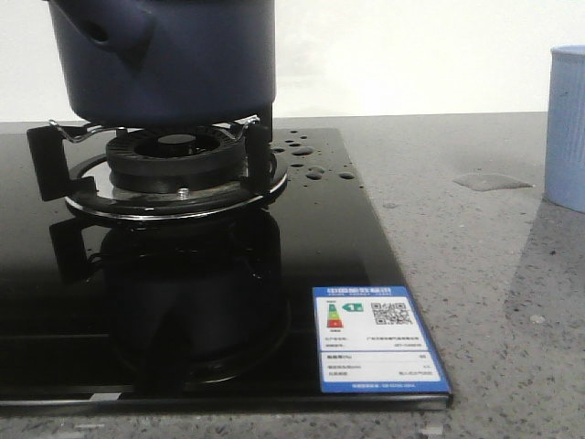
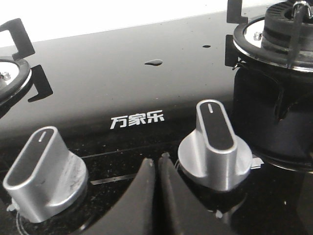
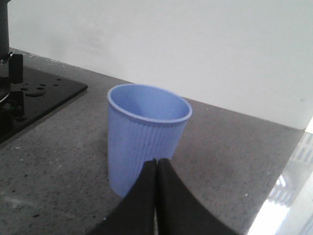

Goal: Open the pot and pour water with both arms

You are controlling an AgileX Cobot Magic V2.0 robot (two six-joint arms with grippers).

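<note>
The dark navy pot [image 1: 164, 59] stands on the burner grate [image 1: 174, 160] of the black glass stove; its top is cut off, so no lid shows. A pale blue ribbed cup [image 3: 145, 134] stands upright on the grey counter, also at the right edge of the front view as the cup [image 1: 567, 128]. My left gripper [image 2: 157, 160] is shut and empty, low over the stove's front between two silver knobs. My right gripper [image 3: 156, 161] is shut and empty, just in front of the cup. Neither gripper shows in the front view.
Two silver knobs [image 2: 217, 144] [image 2: 44, 171] flank the left fingers. Water drops lie on the glass [image 1: 311, 160] and a wet patch on the counter [image 1: 492, 181]. A blue energy label [image 1: 377, 346] sits at the stove's front right corner. A white wall stands behind.
</note>
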